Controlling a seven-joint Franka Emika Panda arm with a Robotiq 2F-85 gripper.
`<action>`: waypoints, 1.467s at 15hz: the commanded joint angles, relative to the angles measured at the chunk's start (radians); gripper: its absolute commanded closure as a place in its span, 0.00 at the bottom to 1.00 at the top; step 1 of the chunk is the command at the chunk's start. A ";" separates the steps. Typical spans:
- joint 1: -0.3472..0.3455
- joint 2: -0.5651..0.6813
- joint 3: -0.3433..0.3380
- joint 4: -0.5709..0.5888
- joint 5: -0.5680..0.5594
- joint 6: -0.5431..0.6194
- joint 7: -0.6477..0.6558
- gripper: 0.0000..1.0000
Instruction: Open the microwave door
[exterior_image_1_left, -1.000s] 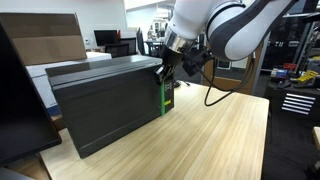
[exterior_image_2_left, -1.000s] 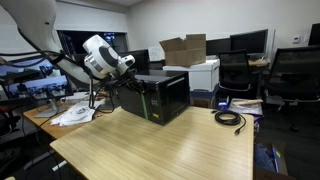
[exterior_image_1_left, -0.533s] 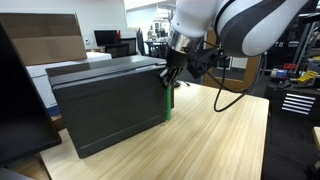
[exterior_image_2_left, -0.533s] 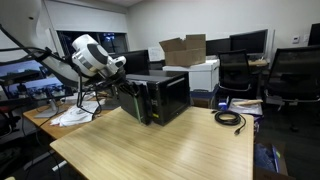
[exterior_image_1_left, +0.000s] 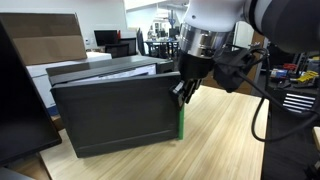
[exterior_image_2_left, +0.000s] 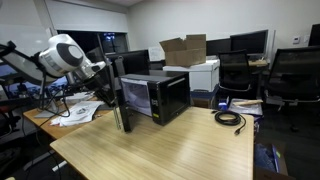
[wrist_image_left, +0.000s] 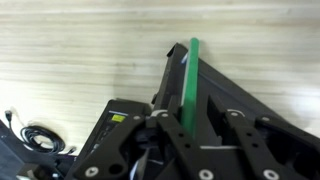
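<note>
The dark grey microwave (exterior_image_1_left: 105, 68) (exterior_image_2_left: 168, 95) stands on a light wooden table. Its microwave door (exterior_image_1_left: 115, 112) is swung partly out from the body and shows nearly edge-on in an exterior view (exterior_image_2_left: 122, 100). The green strip handle (exterior_image_1_left: 181, 122) (wrist_image_left: 190, 80) runs along the door's free edge. My gripper (exterior_image_1_left: 185, 92) (exterior_image_2_left: 107, 72) (wrist_image_left: 205, 118) sits over the top of that edge. In the wrist view the handle lies between the two fingers, against one of them, with a gap to the other. The cavity inside is partly visible.
A dark monitor panel (exterior_image_1_left: 20, 100) stands close at the table's near edge. A coiled black cable (exterior_image_2_left: 230, 118) lies on the table beside the microwave. Papers (exterior_image_2_left: 75, 112) lie on a side desk. A cardboard box (exterior_image_2_left: 183, 48) and office chairs (exterior_image_2_left: 235, 70) stand behind.
The door has swung further out from the microwave body. My gripper has moved with the green handle along the arc, away from the body.
</note>
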 joint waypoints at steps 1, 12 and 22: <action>0.076 -0.089 0.047 -0.058 0.274 -0.106 -0.238 0.34; -0.126 -0.139 0.215 0.270 0.505 -0.458 -0.395 0.00; -0.228 0.076 0.184 0.267 0.347 -0.235 -0.273 0.31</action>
